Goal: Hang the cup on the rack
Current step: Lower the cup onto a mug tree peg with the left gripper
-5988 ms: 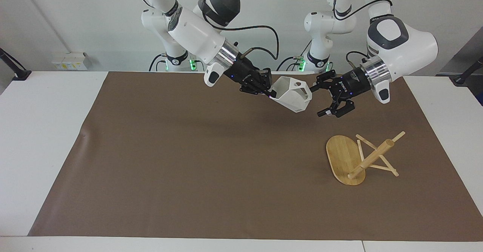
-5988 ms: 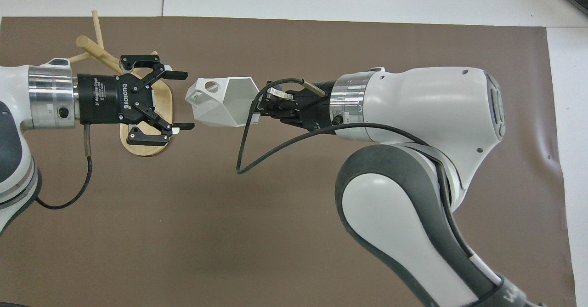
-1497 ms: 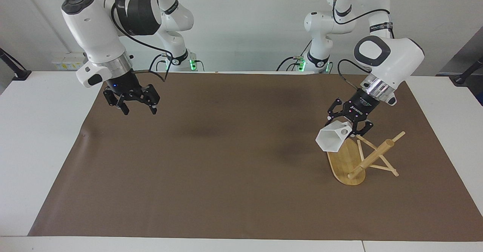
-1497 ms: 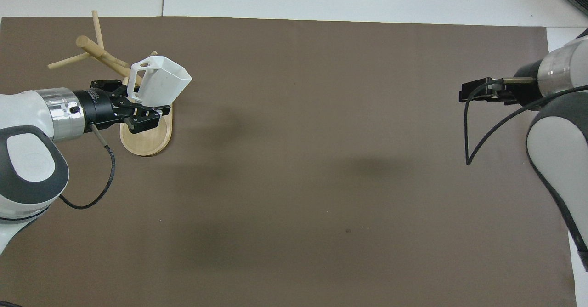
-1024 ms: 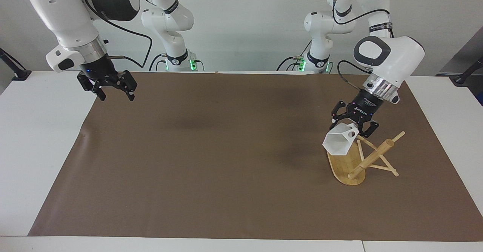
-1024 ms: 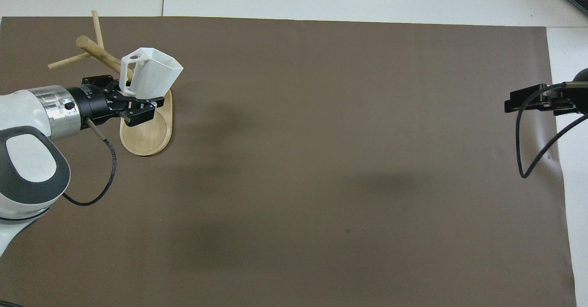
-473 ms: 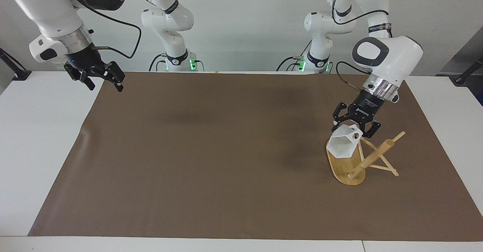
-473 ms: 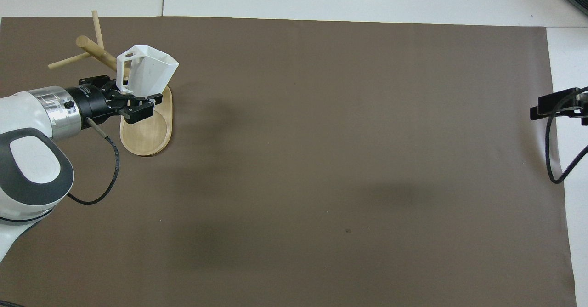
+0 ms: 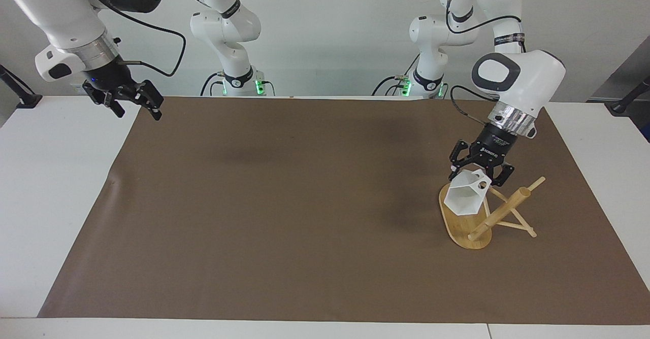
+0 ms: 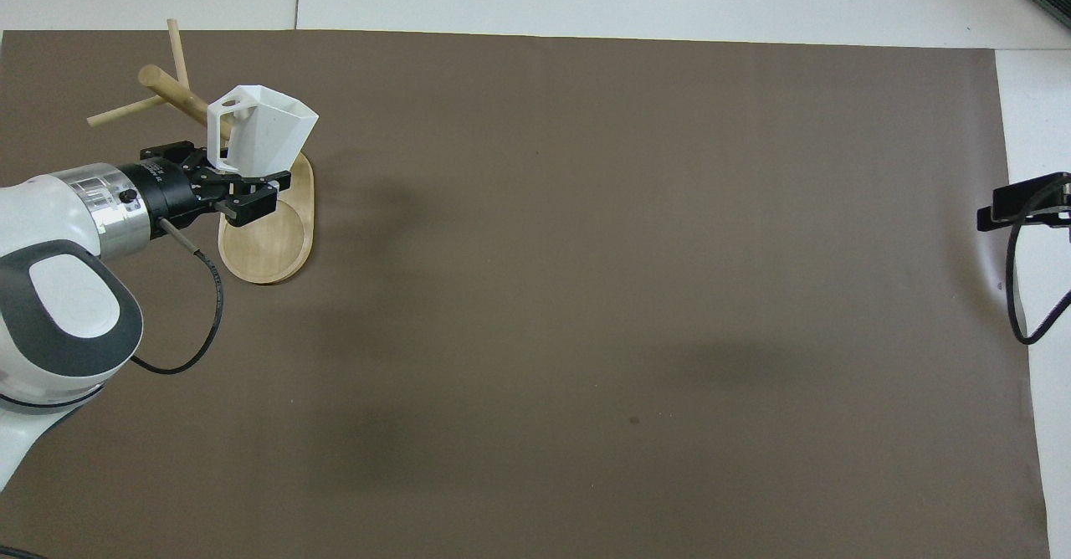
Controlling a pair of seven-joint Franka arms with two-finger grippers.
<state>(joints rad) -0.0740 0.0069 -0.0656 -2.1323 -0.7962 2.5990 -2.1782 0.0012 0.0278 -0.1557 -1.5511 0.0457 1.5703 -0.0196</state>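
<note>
Meanwhile, left tool [image 9: 477, 172] grips the cup [image 9: 465, 196] over the rack [image 9: 469, 223]; right tool [image 9: 136, 109] waits open.

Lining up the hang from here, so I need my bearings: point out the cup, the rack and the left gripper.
cup [image 9: 464, 198]: facing view, on its white faceted side wall.
rack [image 9: 459, 227]: facing view, on the bare oval base.
left gripper [image 9: 477, 172]: facing view, between the fingertips at the cup's handle.
</note>
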